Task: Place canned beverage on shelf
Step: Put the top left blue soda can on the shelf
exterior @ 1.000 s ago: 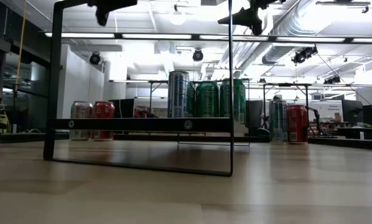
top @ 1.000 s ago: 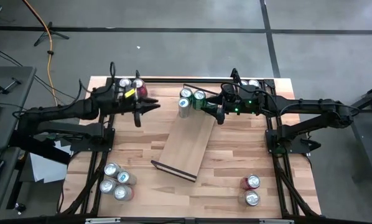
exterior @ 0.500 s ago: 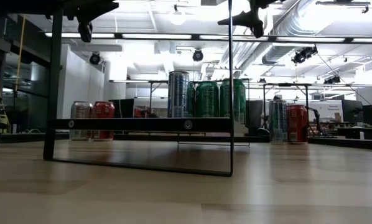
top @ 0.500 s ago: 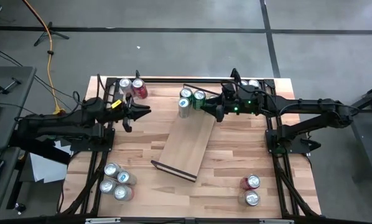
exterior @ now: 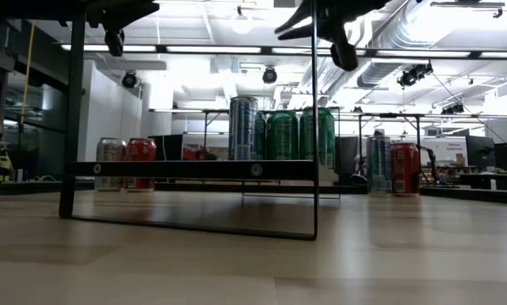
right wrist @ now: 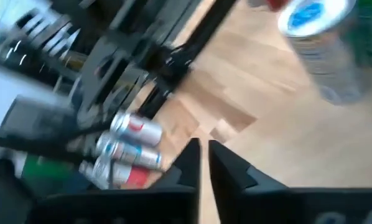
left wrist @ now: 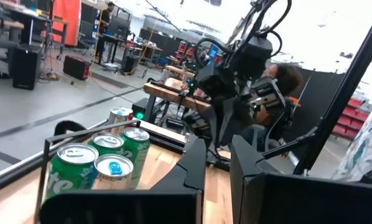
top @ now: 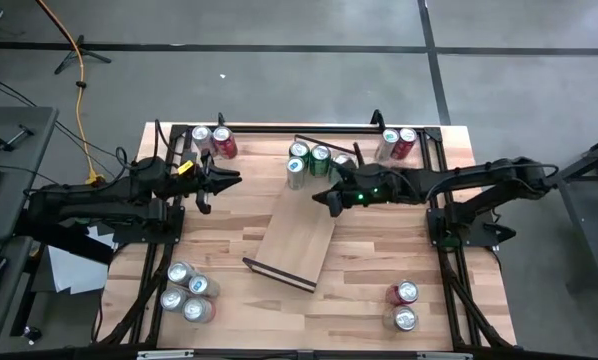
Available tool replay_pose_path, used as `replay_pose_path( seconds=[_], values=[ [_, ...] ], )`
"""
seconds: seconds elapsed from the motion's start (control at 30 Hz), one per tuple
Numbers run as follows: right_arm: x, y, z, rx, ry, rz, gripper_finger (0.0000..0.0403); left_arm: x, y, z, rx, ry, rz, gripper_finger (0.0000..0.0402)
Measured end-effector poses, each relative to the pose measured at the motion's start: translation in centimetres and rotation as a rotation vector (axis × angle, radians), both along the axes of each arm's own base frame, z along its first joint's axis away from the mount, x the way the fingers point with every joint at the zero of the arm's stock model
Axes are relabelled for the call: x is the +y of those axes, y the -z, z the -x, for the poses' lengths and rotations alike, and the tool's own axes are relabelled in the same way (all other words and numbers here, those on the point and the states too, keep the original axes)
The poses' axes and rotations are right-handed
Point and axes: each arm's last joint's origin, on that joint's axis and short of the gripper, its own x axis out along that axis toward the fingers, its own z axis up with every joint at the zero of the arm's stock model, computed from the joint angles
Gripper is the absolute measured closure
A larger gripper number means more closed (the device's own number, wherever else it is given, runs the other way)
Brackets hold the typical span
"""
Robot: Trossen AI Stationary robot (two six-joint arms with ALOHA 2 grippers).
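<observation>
Light-wood shelf (top: 297,232) lies slantwise mid-table, four cans (top: 307,161) bunched at its far end. My right gripper (top: 324,197) hangs empty beside them, jaws closed; left gripper (top: 229,178), closed too, waits well apart. Probably between placements; next I fetch another can.

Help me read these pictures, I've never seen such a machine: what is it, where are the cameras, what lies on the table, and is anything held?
Two dark robot arms work at a wooden table. One camera looks straight down, one sits at tabletop height, and one rides each wrist. The left gripper and the right gripper are both shut and hold nothing. A light-wood shelf lies slantwise mid-table, with four cans on its far end. More cans stand in groups near the table's corners.
</observation>
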Motion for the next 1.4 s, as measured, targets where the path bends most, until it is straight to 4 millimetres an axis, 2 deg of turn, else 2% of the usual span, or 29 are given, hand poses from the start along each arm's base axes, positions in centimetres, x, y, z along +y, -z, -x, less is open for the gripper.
replay_pose_path(
  seconds=[0.1, 0.3, 0.43, 0.57, 0.73, 0.97, 1.17, 1.4],
  values=[
    [0.1, 1.3, -0.8, 0.020, 0.130, -0.095, 0.0385, 0.0, 0.0, 0.0, 0.006, -0.004, -0.034, 0.0397],
    [-0.3, 4.8, -3.7, 0.018, 0.207, -0.170, 0.0398, 0.0, 0.2, 0.0, 0.032, -0.007, -0.033, 0.0397],
    [-1.0, 5.8, -4.9, -0.035, 0.268, -0.213, 0.0402, 0.0, 0.6, 0.0, 0.070, -0.008, -0.027, 0.0397],
    [-1.6, 6.8, -5.2, -0.014, 0.311, -0.251, 0.0402, 0.0, 0.9, -0.1, 0.103, -0.008, -0.023, 0.0397],
    [-1.6, 7.1, -5.2, 0.006, 0.328, -0.246, 0.0403, 0.0, 1.0, -0.1, 0.110, -0.010, -0.022, 0.0397],
    [-1.3, 7.8, -5.1, 0.016, 0.442, -0.261, 0.0403, 0.1, 1.2, 0.0, 0.133, -0.035, -0.019, 0.0397],
    [-1.6, 7.9, -5.3, -0.054, 0.576, -0.279, 0.0403, 0.2, 1.5, -0.2, 0.157, -0.040, -0.016, 0.0397],
    [-2.1, 8.0, -5.3, -0.085, 0.650, -0.312, 0.0403, 0.2, 1.7, -0.4, 0.175, -0.040, -0.013, 0.0397]
  ],
)
